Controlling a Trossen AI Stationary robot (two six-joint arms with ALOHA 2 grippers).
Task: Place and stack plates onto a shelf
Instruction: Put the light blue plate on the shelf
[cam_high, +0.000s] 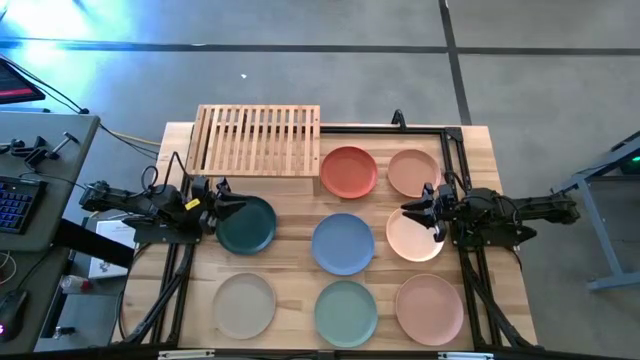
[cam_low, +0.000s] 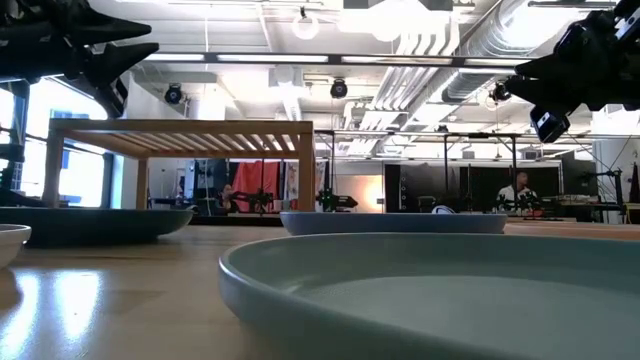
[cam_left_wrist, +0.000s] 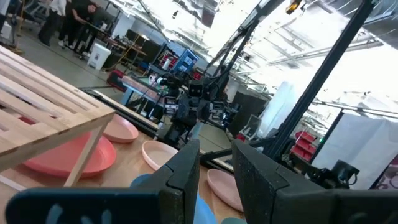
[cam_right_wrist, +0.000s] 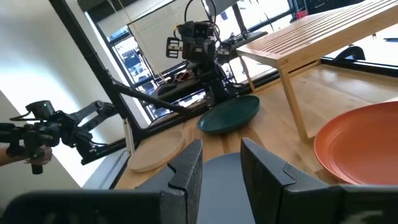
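Eight plates lie flat on the wooden table, none on the shelf (cam_high: 258, 140), which stands at the far left on its short legs. Far row: terracotta red (cam_high: 349, 171) and peach (cam_high: 413, 172). Middle row: dark teal (cam_high: 248, 226), blue (cam_high: 343, 243) and peach (cam_high: 414, 240). Near row: beige (cam_high: 244, 305), sage green (cam_high: 346, 312) and peach (cam_high: 429, 308). My left gripper (cam_high: 230, 203) hangs above the teal plate's left rim, narrowly open and empty. My right gripper (cam_high: 408, 212) hangs above the middle peach plate's far rim, narrowly open and empty.
A black frame (cam_high: 455, 140) runs along the table's far and right sides, and the arm bases stand at the left and right edges. A desk with a keyboard (cam_high: 15, 200) stands beyond the left edge. People show in the room behind (cam_low: 515, 195).
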